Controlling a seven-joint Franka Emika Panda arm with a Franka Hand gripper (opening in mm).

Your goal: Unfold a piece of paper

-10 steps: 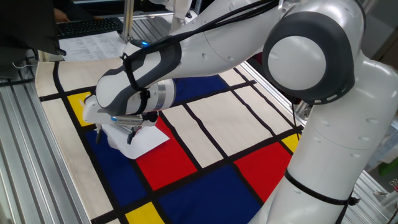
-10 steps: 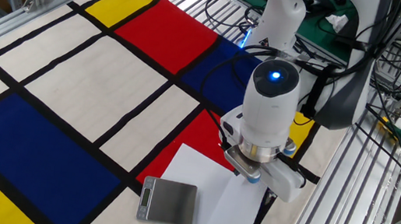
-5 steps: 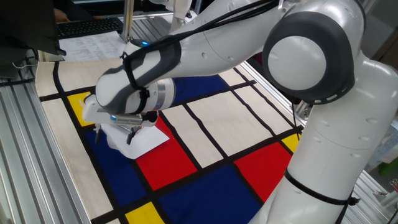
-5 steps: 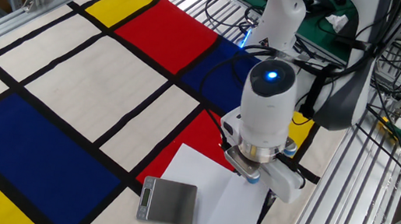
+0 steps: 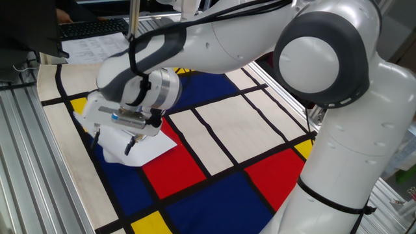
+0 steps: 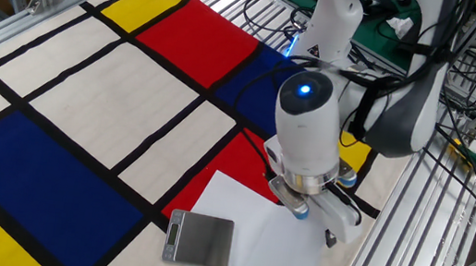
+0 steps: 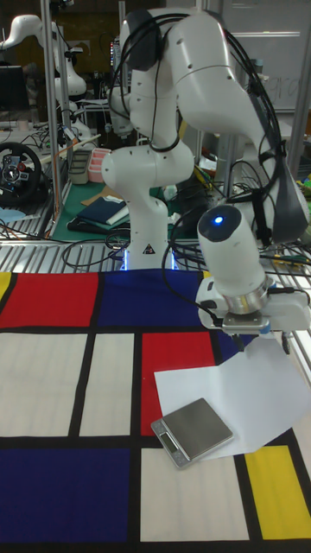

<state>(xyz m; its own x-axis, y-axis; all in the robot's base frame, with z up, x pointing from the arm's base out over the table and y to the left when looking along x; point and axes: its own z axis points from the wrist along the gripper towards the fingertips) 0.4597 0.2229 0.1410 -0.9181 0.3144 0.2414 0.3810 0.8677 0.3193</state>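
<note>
The piece of paper (image 5: 151, 148) (image 6: 259, 248) (image 7: 259, 393) is a plain white sheet lying on the coloured mat near the table edge. A small grey flat block (image 6: 199, 239) (image 7: 192, 429) rests on its front corner. My gripper (image 5: 112, 143) (image 6: 315, 224) (image 7: 262, 344) hangs tilted just over the sheet's outer part. Its dark fingers (image 7: 285, 345) stand apart and point down, with nothing visibly pinched between them. In one fixed view the wrist hides the block and much of the sheet.
The mat (image 6: 87, 75) has red, blue, yellow and cream panels with black lines. Printed sheets (image 5: 97, 45) and a keyboard (image 5: 91, 27) lie beyond its far end. Cables (image 6: 283, 13) and the arm's base (image 7: 142, 233) stand behind. Metal rails (image 6: 407, 259) edge the table.
The wrist has swung outward toward the table edge and tilted. The sheet's outer part now lies wider and flatter than before. The grey block has not moved.
</note>
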